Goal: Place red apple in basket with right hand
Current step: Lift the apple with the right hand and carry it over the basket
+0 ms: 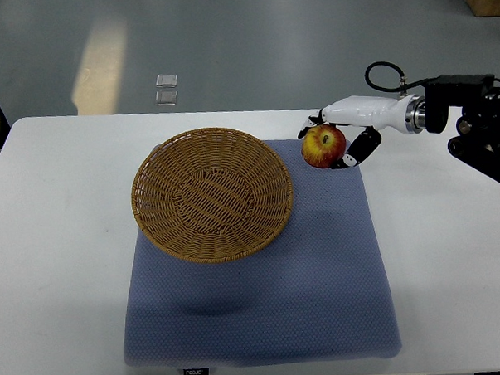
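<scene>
A round red apple with yellow-green streaks (324, 146) is held at the far right corner of a blue-grey padded fabric mat (311, 298), which lies on a white table (56, 254). The apple's stem dimple faces up and slightly toward the camera, so its core axis stands close to upright; the fruit is nearly as wide as it is tall, with no clear long axis.

The right hand (343, 135), white-shelled with black finger joints, reaches in from the right edge on a black-and-silver forearm and wraps the apple: the white palm shell lies over the fruit's far side, dark fingertips (313, 121) show at its upper left, and a black and white finger (361, 149) curls against its right side. The hand is closed around the apple. Whether the fruit is lifted or resting on the mat cannot be told.

A shallow round woven wicker basket (212, 194) stands to the apple's left, near but apart from it, resting almost wholly on the mat.
</scene>
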You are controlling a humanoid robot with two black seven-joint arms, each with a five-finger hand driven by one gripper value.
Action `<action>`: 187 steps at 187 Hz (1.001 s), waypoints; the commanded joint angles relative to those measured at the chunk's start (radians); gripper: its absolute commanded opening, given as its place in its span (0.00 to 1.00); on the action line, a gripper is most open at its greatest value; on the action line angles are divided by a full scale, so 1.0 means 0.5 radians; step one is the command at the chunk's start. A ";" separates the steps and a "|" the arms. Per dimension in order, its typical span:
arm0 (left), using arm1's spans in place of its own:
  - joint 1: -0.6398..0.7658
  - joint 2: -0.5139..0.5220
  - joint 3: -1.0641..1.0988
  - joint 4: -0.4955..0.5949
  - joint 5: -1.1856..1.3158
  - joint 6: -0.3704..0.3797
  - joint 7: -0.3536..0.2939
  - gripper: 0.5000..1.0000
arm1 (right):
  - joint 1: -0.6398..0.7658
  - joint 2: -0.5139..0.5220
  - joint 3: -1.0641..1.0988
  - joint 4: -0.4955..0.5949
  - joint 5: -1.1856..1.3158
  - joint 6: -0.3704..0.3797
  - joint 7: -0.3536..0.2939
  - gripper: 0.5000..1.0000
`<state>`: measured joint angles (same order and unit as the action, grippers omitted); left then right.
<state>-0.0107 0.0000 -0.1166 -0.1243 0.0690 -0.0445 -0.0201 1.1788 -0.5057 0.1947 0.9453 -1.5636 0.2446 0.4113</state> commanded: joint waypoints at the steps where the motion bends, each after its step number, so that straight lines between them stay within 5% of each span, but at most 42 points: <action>1: 0.000 0.000 0.000 0.000 0.000 0.000 0.000 1.00 | 0.090 0.026 0.000 -0.004 0.010 0.014 0.000 0.27; 98: 0.000 0.000 0.000 -0.003 0.000 0.000 -0.003 1.00 | 0.060 0.588 0.009 -0.145 0.016 0.014 -0.007 0.29; 187: 0.000 0.000 0.000 0.000 0.000 0.000 0.000 1.00 | -0.146 0.775 0.009 -0.255 0.016 -0.008 -0.013 0.39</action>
<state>-0.0107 0.0000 -0.1166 -0.1244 0.0690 -0.0445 -0.0203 1.1184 -0.1225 0.1997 0.8241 -1.5554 0.2426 0.4058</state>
